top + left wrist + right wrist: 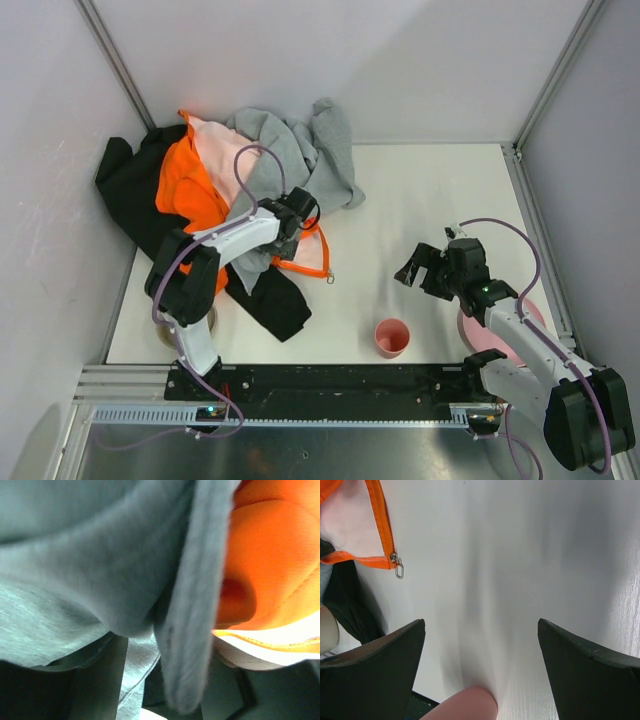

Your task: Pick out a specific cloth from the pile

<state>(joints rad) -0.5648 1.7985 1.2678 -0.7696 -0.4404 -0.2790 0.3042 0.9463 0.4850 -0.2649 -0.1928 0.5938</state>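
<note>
The pile (pixel 230 190) of orange, grey, black and pale pink garments fills the back left of the table. A black fabric flap (pixel 278 300) sticks out at its near edge; I cannot tell whether it is the cloth or part of the big black garment (pixel 125 180). My left gripper (pixel 298 213) is sunk into the pile's right side. Its wrist view shows only a grey fold (pixel 190 630) and orange fabric (pixel 280 555) up close, with its fingers on either side of the fold. My right gripper (pixel 422 270) (pixel 481 625) hangs open over bare table with nothing between its fingers.
A pink cup (pixel 391 337) (pixel 465 705) stands near the front edge, left of the right gripper. A pink plate (pixel 528 315) lies under the right arm. An orange zipper strip with a metal pull (pixel 399 571) trails from the pile. A tan round object (pixel 205 322) sits under the left arm.
</note>
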